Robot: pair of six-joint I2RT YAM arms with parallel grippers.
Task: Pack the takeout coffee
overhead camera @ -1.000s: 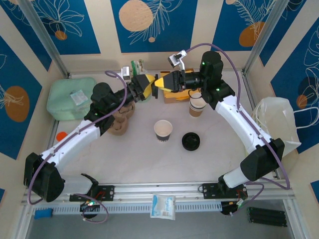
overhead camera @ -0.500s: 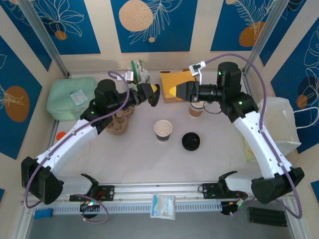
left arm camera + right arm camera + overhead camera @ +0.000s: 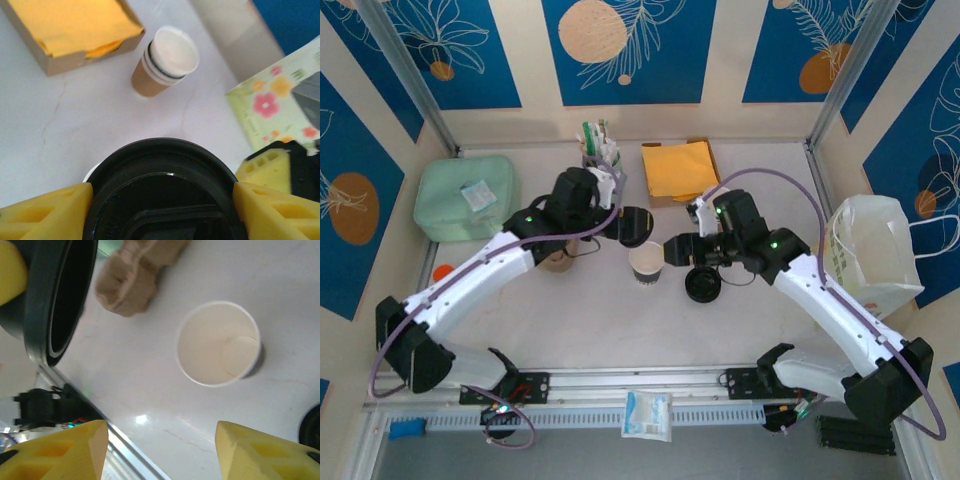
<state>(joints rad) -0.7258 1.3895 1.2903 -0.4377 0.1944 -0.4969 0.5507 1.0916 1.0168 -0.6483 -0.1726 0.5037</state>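
The takeout coffee (image 3: 647,262) stands upright and uncovered at the middle of the tabletop (image 3: 570,320). I see the left arm stretched in from the left, its pincer (image 3: 623,224) clamped across a black lid (image 3: 636,227) just beyond the cup's far rim. The right arm is bent inward, its pincer (image 3: 672,250) spread wide and empty, just beside the cup's right. The surface is pale and marbled, walled by blue-and-cream leaf-patterned panels.

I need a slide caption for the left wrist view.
Left hand holds a black lid; stacked cups and a box of yellow paper stand beyond.
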